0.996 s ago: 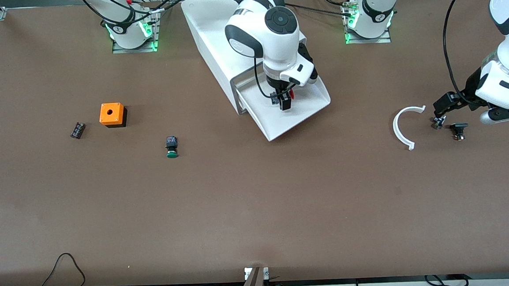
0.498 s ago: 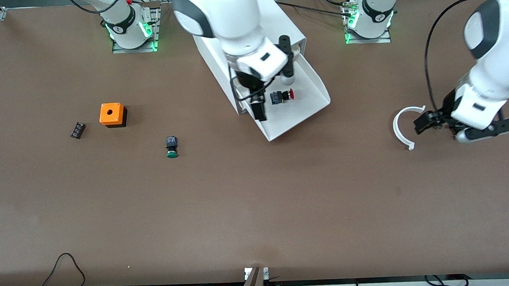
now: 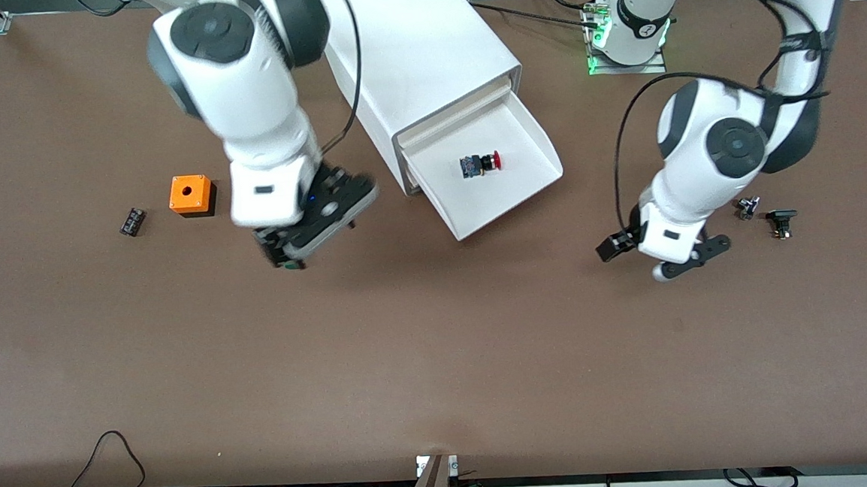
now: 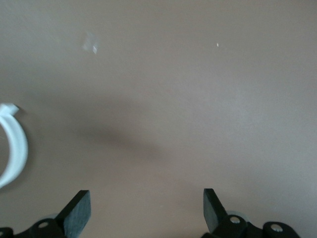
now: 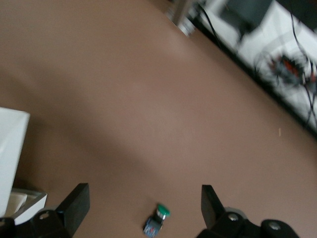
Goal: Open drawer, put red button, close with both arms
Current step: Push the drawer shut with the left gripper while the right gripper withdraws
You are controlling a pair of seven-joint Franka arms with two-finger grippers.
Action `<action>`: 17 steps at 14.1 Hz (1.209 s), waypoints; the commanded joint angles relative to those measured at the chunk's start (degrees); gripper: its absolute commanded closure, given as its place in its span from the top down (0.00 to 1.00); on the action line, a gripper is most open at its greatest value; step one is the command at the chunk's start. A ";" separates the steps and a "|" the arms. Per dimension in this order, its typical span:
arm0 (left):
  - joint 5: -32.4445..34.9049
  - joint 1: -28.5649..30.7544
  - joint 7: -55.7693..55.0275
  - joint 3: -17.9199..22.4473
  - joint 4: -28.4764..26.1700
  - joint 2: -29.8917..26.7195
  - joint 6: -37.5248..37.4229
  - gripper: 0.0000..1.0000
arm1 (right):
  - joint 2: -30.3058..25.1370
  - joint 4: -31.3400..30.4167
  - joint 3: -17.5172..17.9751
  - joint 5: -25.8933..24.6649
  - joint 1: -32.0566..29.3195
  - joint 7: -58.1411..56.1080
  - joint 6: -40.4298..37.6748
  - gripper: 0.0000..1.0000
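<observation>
Both grippers spread and empty, red button [image 3: 480, 164] lying in the pulled-out drawer [image 3: 520, 185]

Right gripper [image 5: 143, 210] hangs over the green-capped button [image 5: 157, 219], at about 8 o'clock from the cabinet [image 3: 422, 56]; left gripper [image 4: 146, 210] hangs over bare table by the white ring [image 4: 12, 148], at 4 o'clock from the drawer

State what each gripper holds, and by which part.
Nothing is held. The left gripper and right gripper are both open and empty; the red button lies in the drawer.
</observation>
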 commanded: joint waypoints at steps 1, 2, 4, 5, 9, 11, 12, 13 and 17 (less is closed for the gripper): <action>-0.22 -3.33 -4.86 0.41 -0.49 1.89 3.80 1.00 | -4.40 -8.72 -1.63 0.93 -2.63 20.52 -2.58 1.00; -0.22 -4.57 -7.06 0.41 -0.58 2.68 4.77 1.00 | -4.41 -9.60 -1.72 0.93 -3.16 26.16 -3.81 1.00; -0.22 -7.46 -10.40 0.41 -1.45 3.48 6.19 1.00 | -5.45 -12.06 -1.80 0.93 -6.40 33.57 -5.92 1.00; -0.22 -9.48 -12.42 0.41 -2.59 3.48 6.97 1.00 | -6.94 -13.81 -1.80 0.85 -8.68 35.60 -6.80 1.00; -0.40 -12.05 -15.52 -0.98 -6.20 2.26 7.07 1.00 | -9.23 -15.50 -1.72 1.11 -19.06 30.63 -6.45 1.00; -0.92 -12.05 -15.43 -3.00 -7.78 1.47 7.07 1.00 | -12.39 -17.07 -1.72 1.20 -21.35 27.63 -7.95 1.00; -0.93 -12.05 -15.25 -4.32 -8.57 0.68 7.07 1.00 | -14.49 -18.74 -1.72 1.20 -22.05 27.53 -7.95 1.00; -0.93 -12.05 -14.99 -6.51 -9.71 -0.29 6.98 1.00 | -16.25 -20.06 -1.72 1.20 -23.28 27.36 -8.13 1.00; -0.93 -12.14 -14.72 -13.20 -13.05 -2.49 6.89 1.00 | -20.48 -23.24 -6.08 5.04 -27.60 12.62 -7.95 1.00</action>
